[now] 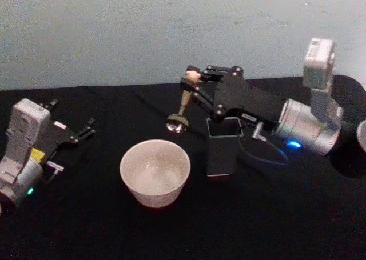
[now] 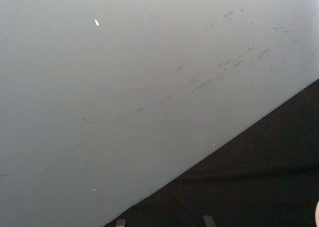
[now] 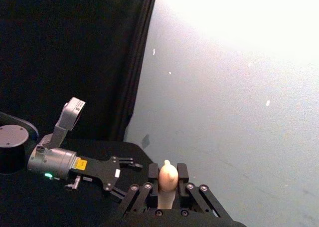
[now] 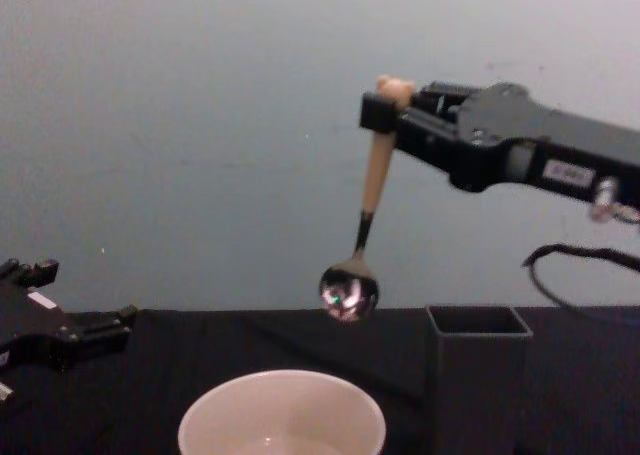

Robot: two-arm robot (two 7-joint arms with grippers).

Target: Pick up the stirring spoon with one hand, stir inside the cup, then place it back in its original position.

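Cream-white cup (image 1: 153,195): nearest thing to me, upright on the black tablecloth (image 1: 86,220), mouth open to the ceiling; I can't tell whether anything is in it.
Dark grey square holder (image 1: 222,151): upright just beside the cup on the robot's right, a touch farther back, not touching it.
Left gripper (image 1: 74,117): held above the cloth, well apart from the cup on the robot's left; its fingers are spread with nothing between them, and the arm lies idle with a small green light on its body.
Stirring spoon (image 4: 374,175): in the air, up and behind the cup. It hangs bowl-down and slightly tilted, with the bear head on top. The peach handle runs down into the thin dark neck.
Spoon bowl (image 4: 348,292): shiny and round, clear above the cup's far rim and a little toward the holder side, not inside the cup and touching nothing.
Right gripper (image 1: 193,77): higher than the cup and beyond it, reaching in from the robot's right over the holder; its two fingers are clamped on the top of the spoon's handle, just under the bear head.
Pale grey-blue wall (image 1: 114,31): farthest back, behind the cup and both arms, faintly scuffed.
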